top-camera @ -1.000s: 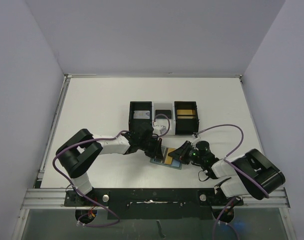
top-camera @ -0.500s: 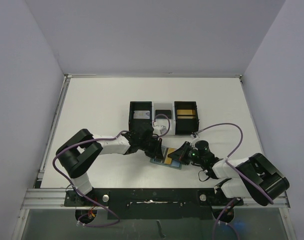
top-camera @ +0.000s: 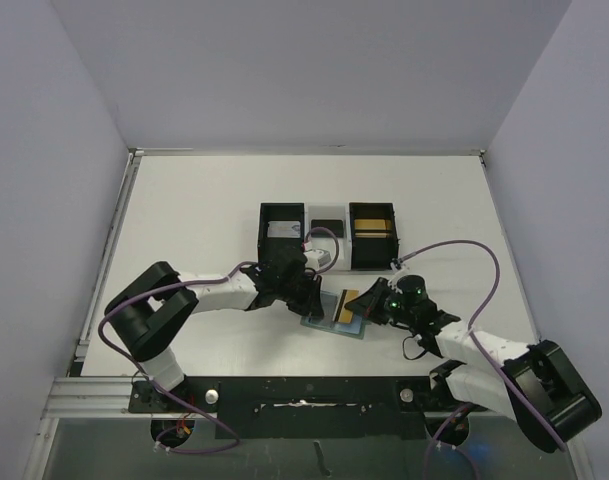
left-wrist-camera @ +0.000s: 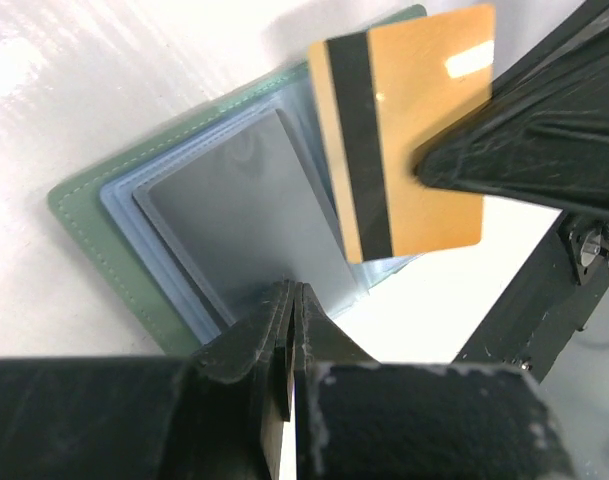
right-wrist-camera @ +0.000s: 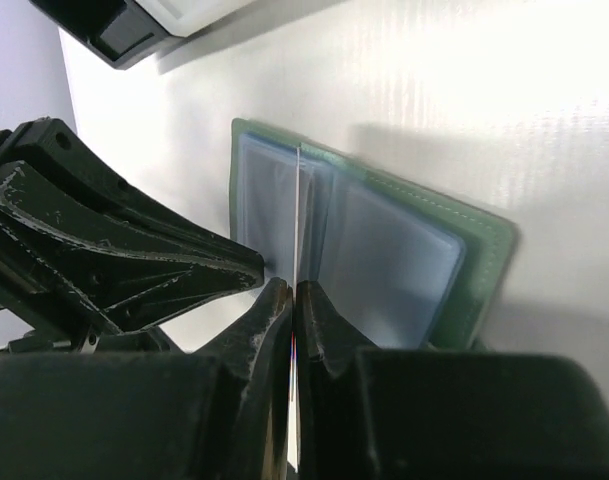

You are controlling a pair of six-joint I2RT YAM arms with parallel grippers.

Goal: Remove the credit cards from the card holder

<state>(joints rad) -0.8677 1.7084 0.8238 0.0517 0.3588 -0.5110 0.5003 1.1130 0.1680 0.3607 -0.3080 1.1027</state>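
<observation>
The card holder [top-camera: 322,323] lies open on the white table, grey-green outside with pale blue pockets. In the left wrist view [left-wrist-camera: 94,215] a grey card [left-wrist-camera: 254,210] sits in its pocket. My left gripper [top-camera: 312,298] is shut, its tips [left-wrist-camera: 291,295] pressing on the holder's near edge. My right gripper [top-camera: 369,305] is shut on a gold card [top-camera: 349,300] with a black stripe [left-wrist-camera: 414,130], held just above the holder. In the right wrist view the card shows edge-on [right-wrist-camera: 299,210] between my jaws [right-wrist-camera: 296,290], over the holder [right-wrist-camera: 484,260].
A black-and-clear three-compartment tray [top-camera: 327,235] stands just behind the holder, with a pale card [top-camera: 281,229] in its left bin and gold cards [top-camera: 370,225] in its right bin. The two grippers are close together. White walls ring the table.
My right gripper has drawn the gold card up and out of the holder, and the right arm has stretched out to the right. The left gripper has stayed on the holder.
</observation>
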